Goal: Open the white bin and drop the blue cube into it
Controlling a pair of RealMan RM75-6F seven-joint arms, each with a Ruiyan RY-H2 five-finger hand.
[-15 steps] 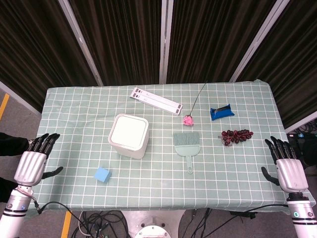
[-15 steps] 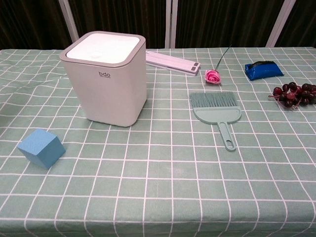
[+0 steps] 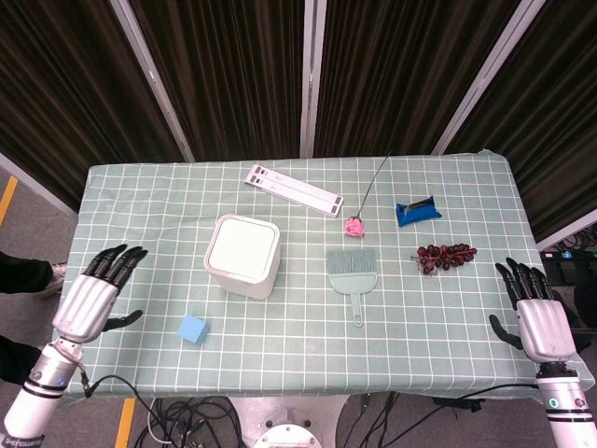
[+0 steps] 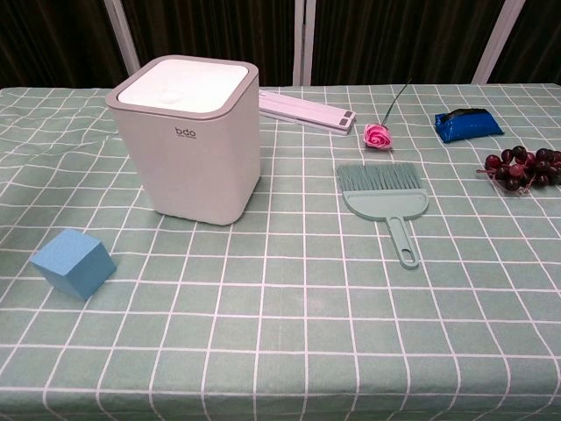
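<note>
While empty, left hand [image 3: 87, 301] and right hand [image 3: 541, 323] (fingers spread), touching nothing.

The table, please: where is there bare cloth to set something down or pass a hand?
Free: the whole front strip of the table, and the gap between the white bin and the dustpan brush. Crowded: the far right, where the pink rose, blue pouch and grapes sit close together.

Smooth matt plastic white bin [image 4: 191, 140], matt blue cube [image 4: 74, 262], checked cloth table cover [image 4: 289, 333].
</note>
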